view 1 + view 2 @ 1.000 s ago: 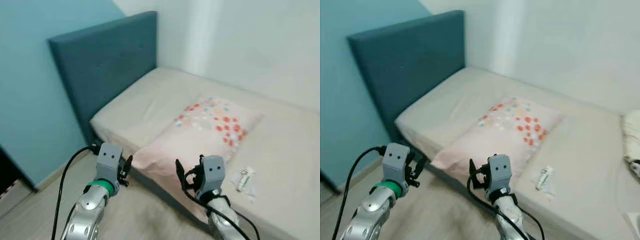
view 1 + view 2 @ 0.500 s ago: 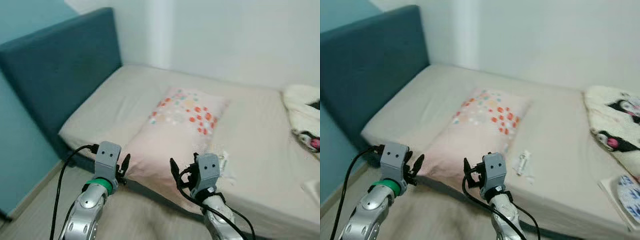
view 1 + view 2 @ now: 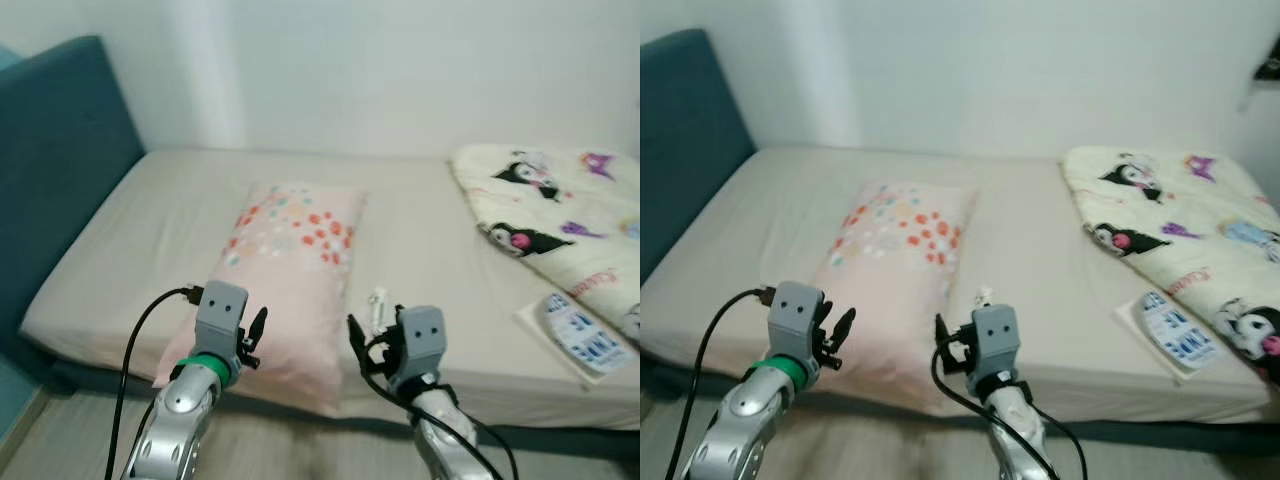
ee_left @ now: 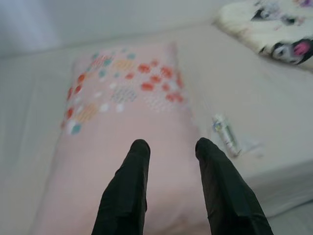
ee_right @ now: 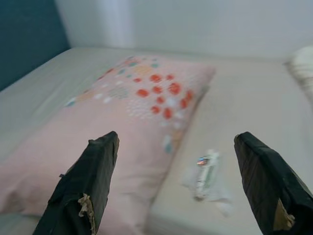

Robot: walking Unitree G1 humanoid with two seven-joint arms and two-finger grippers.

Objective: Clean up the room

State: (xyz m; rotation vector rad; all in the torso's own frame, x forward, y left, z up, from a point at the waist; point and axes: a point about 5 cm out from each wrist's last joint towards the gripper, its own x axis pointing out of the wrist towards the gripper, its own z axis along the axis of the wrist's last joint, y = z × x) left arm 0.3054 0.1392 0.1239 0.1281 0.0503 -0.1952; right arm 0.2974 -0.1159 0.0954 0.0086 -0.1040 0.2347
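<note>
A pink pillow [image 3: 290,250] with red and teal dots lies on the beige bed [image 3: 420,210], reaching its front edge. Beside it, near that edge, lies a small tube on a clear wrapper [image 3: 378,303]. My left gripper [image 3: 255,333] hovers open in front of the pillow's near end, holding nothing. My right gripper [image 3: 357,338] is open wide, just short of the bed edge below the tube. The left wrist view has the pillow [image 4: 122,98] ahead and the tube [image 4: 226,134] off to one side. In the right wrist view the tube [image 5: 205,169] lies between the fingers' line of sight.
A cream blanket [image 3: 560,200] with cartoon figures covers the bed's right part. A flat blue-and-white pack [image 3: 578,330] lies at the front right edge. The dark blue headboard [image 3: 50,150] stands on the left. Wooden floor [image 3: 300,450] runs under my arms.
The camera has swung right: the headboard slid to the left edge, and the blanket and flat pack came into view. Both arms keep the same pose, fingers unchanged.
</note>
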